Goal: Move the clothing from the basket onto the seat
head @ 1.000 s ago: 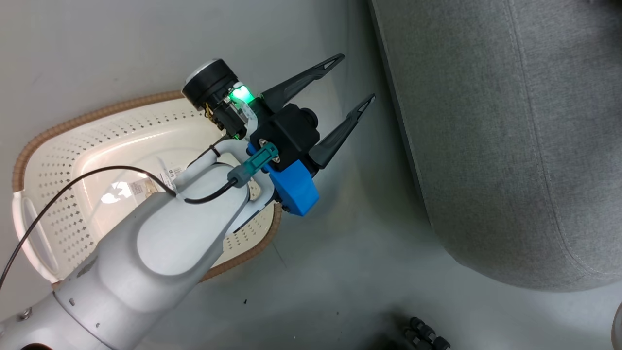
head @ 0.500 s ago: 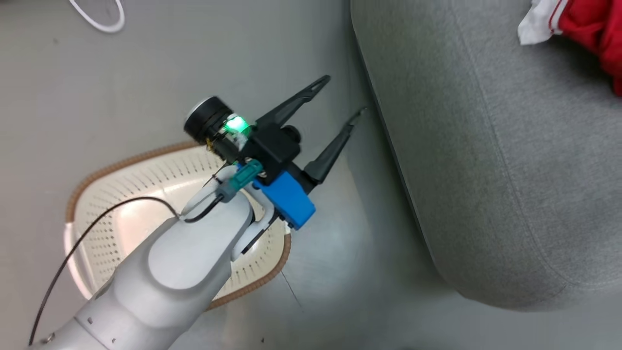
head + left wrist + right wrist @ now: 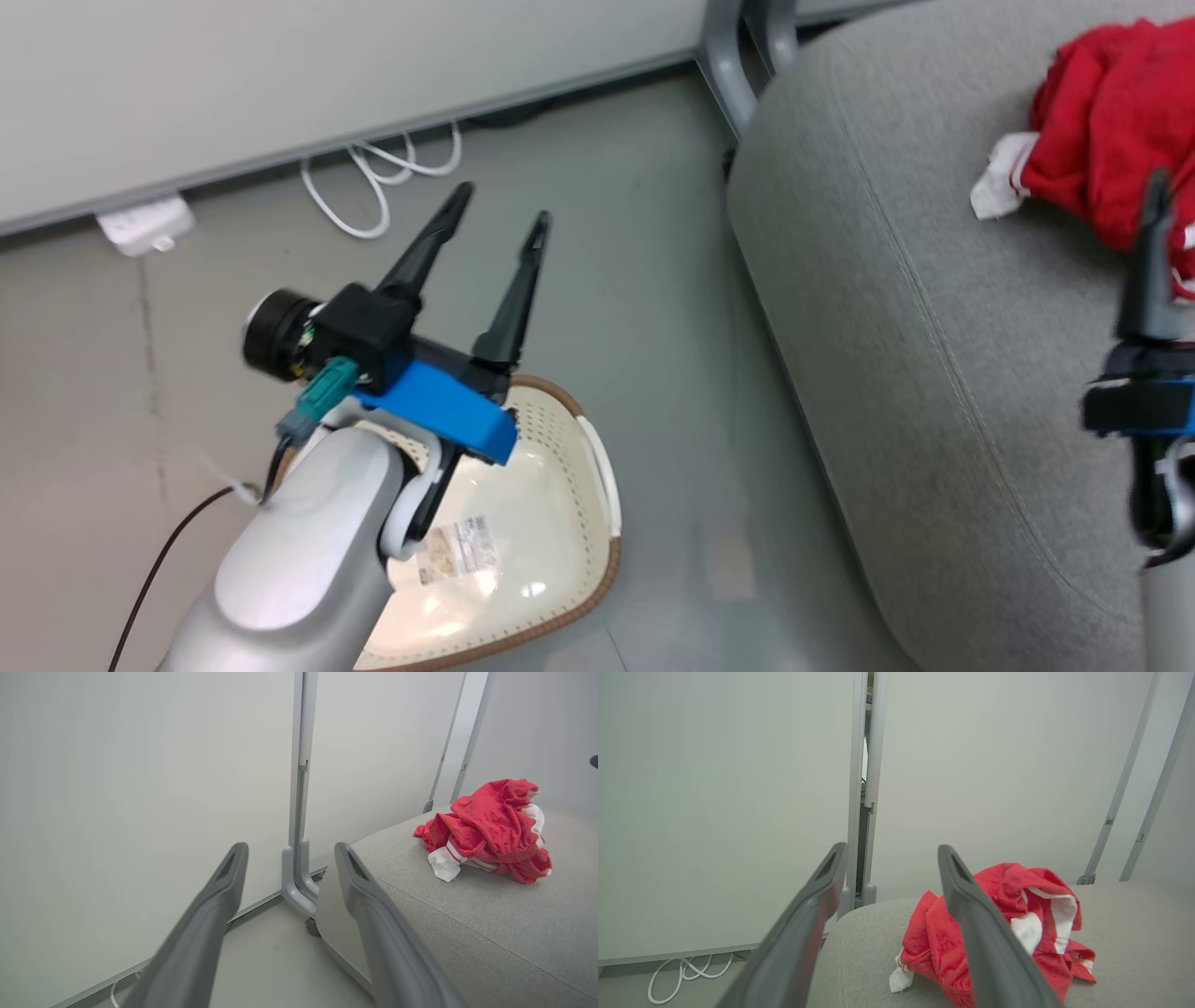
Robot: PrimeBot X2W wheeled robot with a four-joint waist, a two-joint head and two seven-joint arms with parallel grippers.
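The red clothing [image 3: 1102, 112] with white trim lies bunched on the grey seat [image 3: 887, 327], at the upper right of the head view. The cream basket [image 3: 560, 523] with its brown rim stands on the floor left of the seat; its visible inside holds just a sticker, and my left forearm hides part of it. My left gripper [image 3: 502, 207] hangs open above the basket's far edge, holding nothing. My right gripper [image 3: 892, 848] is open over the seat, just short of the clothing [image 3: 924, 942], holding nothing. One of its fingers [image 3: 1152, 261] stands at the right edge.
White cables [image 3: 373, 182] and a power strip [image 3: 145, 229] lie on the grey floor along the pale wall panels. A grey metal panel foot [image 3: 296, 882] stands at the seat's far corner. Open floor lies between basket and seat.
The head camera has swung up, bringing the wall, the cables and the clothing on the seat into view. My left gripper has turned from pointing at the seat to pointing at the wall. My right gripper has come into view.
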